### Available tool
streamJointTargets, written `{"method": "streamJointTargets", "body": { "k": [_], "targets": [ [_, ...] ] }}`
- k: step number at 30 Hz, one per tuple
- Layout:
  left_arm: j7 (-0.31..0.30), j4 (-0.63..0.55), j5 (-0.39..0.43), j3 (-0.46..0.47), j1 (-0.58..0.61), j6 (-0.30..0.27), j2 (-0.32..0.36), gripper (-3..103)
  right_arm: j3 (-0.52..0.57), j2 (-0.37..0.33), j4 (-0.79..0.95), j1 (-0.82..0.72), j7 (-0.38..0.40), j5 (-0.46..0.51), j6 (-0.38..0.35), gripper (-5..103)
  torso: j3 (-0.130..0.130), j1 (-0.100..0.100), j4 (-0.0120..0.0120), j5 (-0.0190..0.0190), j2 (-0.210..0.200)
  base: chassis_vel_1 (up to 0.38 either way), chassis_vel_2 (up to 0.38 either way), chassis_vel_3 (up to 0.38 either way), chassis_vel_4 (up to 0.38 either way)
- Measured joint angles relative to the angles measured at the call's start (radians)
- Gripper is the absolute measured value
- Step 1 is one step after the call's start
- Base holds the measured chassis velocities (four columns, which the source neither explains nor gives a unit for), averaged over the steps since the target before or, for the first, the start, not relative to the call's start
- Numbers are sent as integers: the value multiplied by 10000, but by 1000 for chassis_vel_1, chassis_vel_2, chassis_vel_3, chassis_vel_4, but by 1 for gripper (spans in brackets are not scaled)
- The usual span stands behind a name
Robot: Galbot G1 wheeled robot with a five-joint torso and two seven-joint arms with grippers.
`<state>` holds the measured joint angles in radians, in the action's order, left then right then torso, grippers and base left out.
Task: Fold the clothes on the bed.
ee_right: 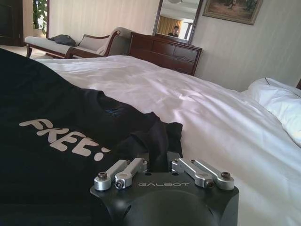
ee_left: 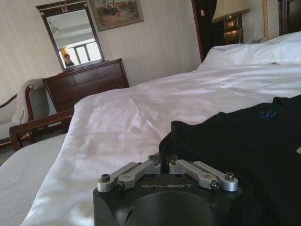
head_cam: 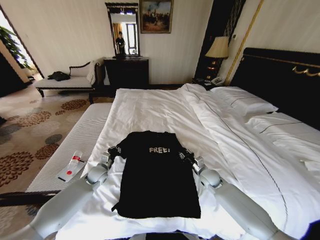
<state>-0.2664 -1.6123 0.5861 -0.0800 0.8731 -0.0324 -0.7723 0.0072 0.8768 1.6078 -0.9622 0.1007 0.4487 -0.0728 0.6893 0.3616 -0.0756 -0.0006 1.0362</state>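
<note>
The clothes are one black T-shirt (head_cam: 157,180) with white "FREE" lettering, lying flat on the near part of the white bed (head_cam: 150,105), collar toward the far end. My left gripper (head_cam: 114,151) is at its left shoulder edge and my right gripper (head_cam: 186,155) at its right shoulder edge. In the left wrist view the gripper (ee_left: 162,159) is shut with black fabric (ee_left: 235,150) pinched at its tips. In the right wrist view the gripper (ee_right: 158,157) is still closing on a bunched bit of the shirt (ee_right: 47,103) beside the lettering.
A pale cushioned bench (head_cam: 85,132) runs along the bed's left side with a small white and red object (head_cam: 71,166) on it. Pillows (head_cam: 245,102) and a dark headboard (head_cam: 280,75) are at the right. A dresser with mirror (head_cam: 126,70) and a lamp (head_cam: 218,48) stand beyond.
</note>
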Motion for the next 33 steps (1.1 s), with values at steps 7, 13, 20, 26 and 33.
{"method": "streamJointTargets", "body": {
  "k": [7, 13, 20, 26, 33],
  "targets": [
    [-40, 69, 177, 54, -93, -18, -69, 2, 194, 17, 50, 21, 93, 265, -12, 2, 0, 0, 0, 0, 0, 0, 0, 0, 0],
    [-93, 255, 450, 233, -305, -92, -186, 2, 437, 117, 57, 119, 374, 800, -210, 2, 1, 0, 0, 0, 0, 0, 0, 0, 0],
    [-133, 760, 898, 338, -849, -152, -333, 2, 684, 369, -404, 415, 860, 2054, -641, 2, 1, 0, -1, 1, 0, 0, 0, 0, 0],
    [-109, 1008, 930, 486, -879, -114, -408, 2, 912, 564, -805, 668, 1332, 3320, -933, 2, 1, 0, 2, 0, 0, 0, 0, 0, 0],
    [-60, 1137, 876, 609, -806, -32, -459, 2, 1315, 711, -1179, 957, 1715, 4063, -1052, 2, 1, 0, 0, 0, 0, 0, 0, 0, 0]
  ]
}}
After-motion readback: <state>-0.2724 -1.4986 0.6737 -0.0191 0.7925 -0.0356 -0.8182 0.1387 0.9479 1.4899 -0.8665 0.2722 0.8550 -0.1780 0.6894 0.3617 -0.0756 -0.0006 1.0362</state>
